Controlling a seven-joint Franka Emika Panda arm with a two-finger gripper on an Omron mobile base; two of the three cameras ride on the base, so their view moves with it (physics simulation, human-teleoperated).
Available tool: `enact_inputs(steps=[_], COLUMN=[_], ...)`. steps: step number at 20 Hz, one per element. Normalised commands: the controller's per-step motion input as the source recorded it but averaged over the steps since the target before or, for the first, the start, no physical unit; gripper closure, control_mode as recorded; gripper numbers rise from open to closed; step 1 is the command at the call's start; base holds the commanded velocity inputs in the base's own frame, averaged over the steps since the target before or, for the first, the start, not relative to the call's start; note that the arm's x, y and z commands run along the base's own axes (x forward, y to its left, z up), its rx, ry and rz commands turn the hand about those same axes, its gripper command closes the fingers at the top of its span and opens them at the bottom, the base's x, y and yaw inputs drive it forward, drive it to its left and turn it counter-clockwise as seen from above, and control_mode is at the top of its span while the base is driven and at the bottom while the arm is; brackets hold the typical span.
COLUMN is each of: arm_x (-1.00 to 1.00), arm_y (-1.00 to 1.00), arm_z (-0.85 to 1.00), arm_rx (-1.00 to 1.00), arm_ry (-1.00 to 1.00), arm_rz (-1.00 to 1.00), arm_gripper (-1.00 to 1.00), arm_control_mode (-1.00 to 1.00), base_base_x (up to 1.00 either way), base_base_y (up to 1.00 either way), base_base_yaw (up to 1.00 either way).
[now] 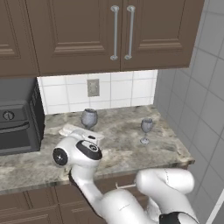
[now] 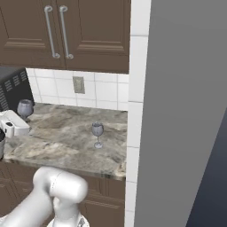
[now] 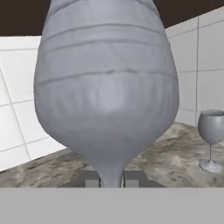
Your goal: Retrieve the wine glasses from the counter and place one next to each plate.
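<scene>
Two grey-blue stemmed wine glasses stand on the marbled counter (image 1: 122, 151). The left wine glass (image 1: 89, 118) (image 2: 25, 107) looms large in the hand view, its bowl (image 3: 107, 87) taking up most of the picture. My gripper (image 3: 111, 180) is low at its stem, with a dark fingertip (image 3: 89, 179) tight against each side, shut on it. The white hand (image 1: 81, 134) (image 2: 13, 124) sits just in front of this glass. The second wine glass (image 1: 146, 130) (image 2: 97, 134) (image 3: 211, 133) stands alone to the right. The plates are out of view.
A black oven-like appliance (image 1: 17, 118) stands on the counter at the left. Dark brown wall cabinets (image 1: 118, 30) hang above, over a white tiled backsplash with an outlet (image 1: 92, 87). A tiled side wall (image 1: 197, 109) closes off the counter's right end.
</scene>
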Motion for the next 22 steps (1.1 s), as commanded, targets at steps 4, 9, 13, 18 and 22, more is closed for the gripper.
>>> enact_inputs(steps=[4, 9, 13, 18, 22], arm_x=[-0.72, -0.73, -0.75, -0.72, -0.48], arm_y=[-0.02, -0.21, -0.59, -0.76, -0.61], arm_z=[0.78, 0.74, 0.52, 0.44, 0.48], arm_rx=[0.11, 0.09, 0.09, 0.04, 0.02], arm_ry=[-0.04, -0.05, 0.0, 0.15, 0.19], arm_rz=[0.0, 0.0, 0.0, 0.0, 0.0], arm_gripper=[1.0, 1.0, 1.0, 1.0, 1.0], arm_control_mode=[-1.0, -1.0, -1.0, -1.0, -1.0], base_base_x=[0.0, 0.0, 0.0, 0.0, 0.0], base_base_y=[0.0, 0.0, 0.0, 0.0, 0.0], base_base_yaw=[0.0, 0.0, 0.0, 0.0, 0.0])
